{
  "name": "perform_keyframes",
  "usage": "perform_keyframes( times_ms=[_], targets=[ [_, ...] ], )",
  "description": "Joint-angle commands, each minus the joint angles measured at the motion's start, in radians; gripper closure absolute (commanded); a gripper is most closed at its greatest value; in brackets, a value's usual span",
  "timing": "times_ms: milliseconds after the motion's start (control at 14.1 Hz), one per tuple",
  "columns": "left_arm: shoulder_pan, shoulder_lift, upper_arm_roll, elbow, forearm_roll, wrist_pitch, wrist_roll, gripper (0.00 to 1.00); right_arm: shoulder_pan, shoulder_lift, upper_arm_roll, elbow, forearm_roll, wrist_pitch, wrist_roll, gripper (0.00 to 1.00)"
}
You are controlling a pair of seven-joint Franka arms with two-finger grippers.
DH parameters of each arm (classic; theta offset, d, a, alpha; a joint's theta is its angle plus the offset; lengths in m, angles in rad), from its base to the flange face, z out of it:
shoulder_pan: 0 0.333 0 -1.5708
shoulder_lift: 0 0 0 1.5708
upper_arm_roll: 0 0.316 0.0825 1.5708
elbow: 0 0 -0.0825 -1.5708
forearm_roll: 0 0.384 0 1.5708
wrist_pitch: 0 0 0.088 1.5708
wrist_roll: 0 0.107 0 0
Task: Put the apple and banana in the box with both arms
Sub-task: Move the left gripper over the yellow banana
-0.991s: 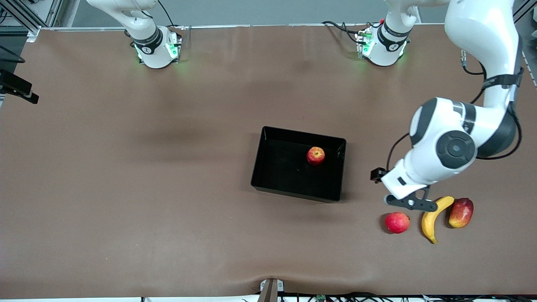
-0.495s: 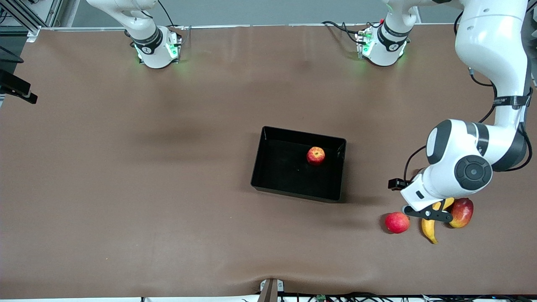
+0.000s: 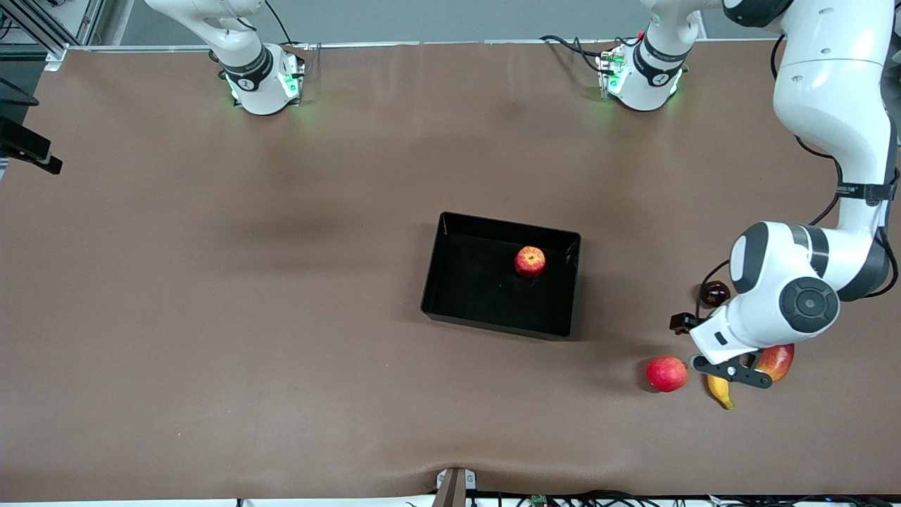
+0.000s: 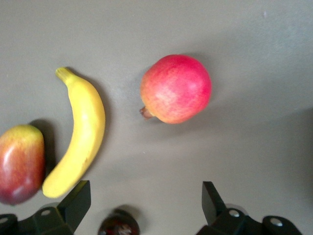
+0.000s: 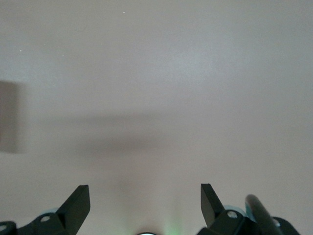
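**A:** Spotted the apple [image 3: 529, 261] lying inside the box [image 3: 508, 224], close to the wall at the left arm's end. Counting that half as done.

**B:** Agreed. Leaves the banana [image 3: 719, 391]. Found it on the desk [image 3: 281, 317], nearer the front camera than the box and well off toward the left arm's end, tucked between a pinkish-red round fruit [image 3: 666, 373] and a mango [image 3: 778, 358].

**A:** Reading the step in hand as the reach for the banana, then. Seeing the left tool [image 3: 728, 371] low over it, spread wide, gripping nothing.

**B:** Judging from the left wrist view, looks aimed at the gap between banana and round fruit, not square over the banana. Probably calls for a shift toward the mango, a drop astride the banana's middle, then a squeeze. Little room beside the mango, so could nudge it.

**A:** And the right tool [image 5: 145, 193]?

**B:** Spread wide too, holding nothing, over bare desk. Waiting, by the look of it. Can place it at the far left edge of the front view, with only its fingers and that arm's base and lower link showing there.

**A:** Anything else hard to read?

**B:** Can see only the banana's camera-end tip in the front view, the rest covered by the left wrist. Mango cut off at the edge of the left wrist view. Also noticed a small dark glossy thing [image 3: 714, 293] on the desk beside the left arm. Cannot tell what.
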Motion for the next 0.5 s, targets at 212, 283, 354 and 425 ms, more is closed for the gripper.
perform_keyframes(
  times_ms=[212,283,354,425],
  targets=[
    [0.065,0.081,-0.005,0.014,0.020,0.172,0.281,0.00,-0.018,-0.008,0.010,0.001,-0.011,-0.005,-0.001,0.00],
    [0.075,0.096,-0.005,0.014,0.020,0.205,0.317,0.00,-0.020,-0.008,0.009,0.001,-0.011,-0.006,0.001,0.00],
    [0.078,0.107,-0.005,0.015,0.021,0.229,0.332,0.00,-0.024,-0.008,0.010,0.001,-0.011,-0.006,0.001,0.00],
    [0.078,0.117,-0.003,0.015,0.023,0.244,0.339,0.00,-0.027,-0.008,0.010,0.001,-0.010,-0.006,0.001,0.00]
  ],
)
